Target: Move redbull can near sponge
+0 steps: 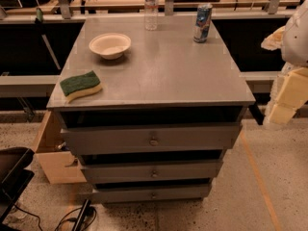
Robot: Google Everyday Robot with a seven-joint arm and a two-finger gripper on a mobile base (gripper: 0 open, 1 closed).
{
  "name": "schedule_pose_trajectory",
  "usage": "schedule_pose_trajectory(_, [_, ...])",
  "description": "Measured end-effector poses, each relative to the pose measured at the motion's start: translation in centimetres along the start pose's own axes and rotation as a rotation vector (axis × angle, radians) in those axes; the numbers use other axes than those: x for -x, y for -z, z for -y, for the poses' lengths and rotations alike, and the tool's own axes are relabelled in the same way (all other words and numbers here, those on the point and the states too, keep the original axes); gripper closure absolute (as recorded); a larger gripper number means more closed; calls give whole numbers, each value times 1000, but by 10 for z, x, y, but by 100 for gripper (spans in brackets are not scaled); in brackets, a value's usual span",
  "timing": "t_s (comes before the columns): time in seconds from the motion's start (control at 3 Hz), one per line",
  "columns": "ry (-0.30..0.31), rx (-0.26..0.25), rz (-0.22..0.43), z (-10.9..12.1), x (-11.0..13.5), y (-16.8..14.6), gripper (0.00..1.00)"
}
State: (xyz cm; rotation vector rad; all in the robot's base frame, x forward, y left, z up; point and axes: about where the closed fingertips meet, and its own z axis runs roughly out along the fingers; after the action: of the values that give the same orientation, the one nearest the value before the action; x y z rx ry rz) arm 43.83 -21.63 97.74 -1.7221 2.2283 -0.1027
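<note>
The redbull can (pixel 202 23) stands upright near the back right corner of the grey cabinet top (pixel 168 76). The sponge (pixel 80 85), dark green over pale yellow foam, lies at the front left corner of the same top. My gripper (pixel 283 107) is at the right edge of the view, off the cabinet's right side and well apart from the can and the sponge. Nothing is seen held in it.
A round white bowl (pixel 109 45) sits at the left middle of the top. A clear plastic bottle (pixel 151 6) stands at the back centre. The cabinet has three drawers (pixel 153 139) below. A wooden box (pixel 53 153) sits on the floor at left.
</note>
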Motion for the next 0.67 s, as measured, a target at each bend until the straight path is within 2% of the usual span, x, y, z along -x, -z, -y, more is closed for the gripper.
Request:
schedule_pose_trajectory(0.33, [0,0,0,0,0,0,0])
schedule_pose_trajectory(0.67, [-7,-62,46,18,4,-1,0])
